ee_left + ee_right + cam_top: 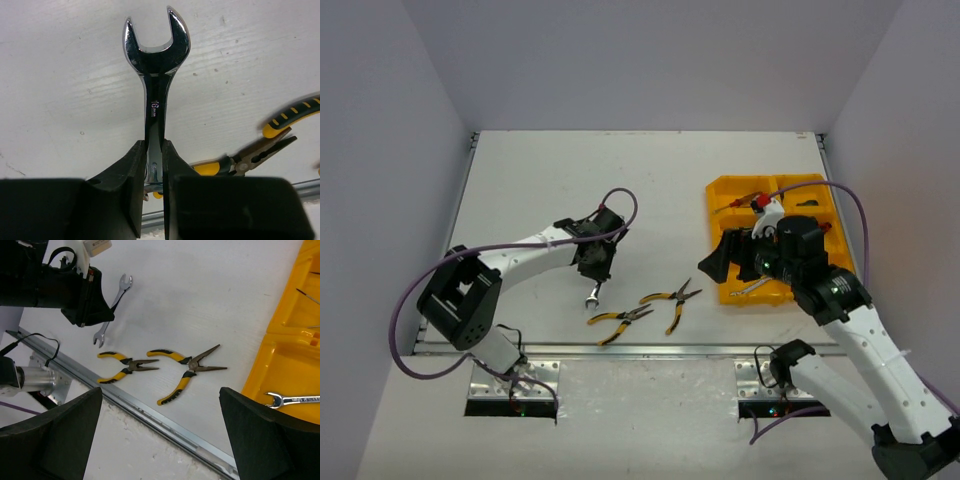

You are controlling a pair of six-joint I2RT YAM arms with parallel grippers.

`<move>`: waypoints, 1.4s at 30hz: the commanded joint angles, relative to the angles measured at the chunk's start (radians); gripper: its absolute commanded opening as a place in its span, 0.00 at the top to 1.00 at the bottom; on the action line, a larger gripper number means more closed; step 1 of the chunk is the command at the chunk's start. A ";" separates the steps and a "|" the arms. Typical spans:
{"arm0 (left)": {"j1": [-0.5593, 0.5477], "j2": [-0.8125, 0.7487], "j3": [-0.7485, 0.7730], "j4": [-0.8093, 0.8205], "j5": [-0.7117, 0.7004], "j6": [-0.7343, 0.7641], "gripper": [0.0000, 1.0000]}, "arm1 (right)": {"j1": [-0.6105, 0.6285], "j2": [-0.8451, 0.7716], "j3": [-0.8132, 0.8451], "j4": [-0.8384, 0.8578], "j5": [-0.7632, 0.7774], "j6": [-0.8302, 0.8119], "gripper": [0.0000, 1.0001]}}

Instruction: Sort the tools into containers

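My left gripper (592,270) is shut on the shank of a small silver wrench (592,296), low over the table at centre left. In the left wrist view the wrench (156,75) points away from the gripper (155,160), open end forward. Two yellow-handled pliers (620,320) (677,303) lie on the table between the arms; they also show in the right wrist view (127,367) (187,370). The yellow tray (725,195) stands at the right and holds a silver wrench (292,400) and red-handled tools (750,200). My right gripper (160,440) is open and empty, above the table by the tray's front left corner.
A metal rail (650,348) runs along the table's near edge, just in front of the pliers. White walls close in the table at the left, back and right. One pair of pliers (250,157) lies just right of the left gripper.
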 commanded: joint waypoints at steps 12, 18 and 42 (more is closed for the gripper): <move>-0.163 -0.233 0.114 0.140 0.199 -0.084 1.00 | 0.000 0.281 -0.193 0.716 -0.270 0.452 0.08; -0.227 -0.216 0.121 0.260 0.255 -0.150 1.00 | 0.025 0.324 -0.195 0.760 -0.214 0.516 0.19; -0.291 -0.200 0.225 0.237 0.019 -0.186 0.00 | -0.083 0.248 -0.156 0.460 0.010 0.421 1.00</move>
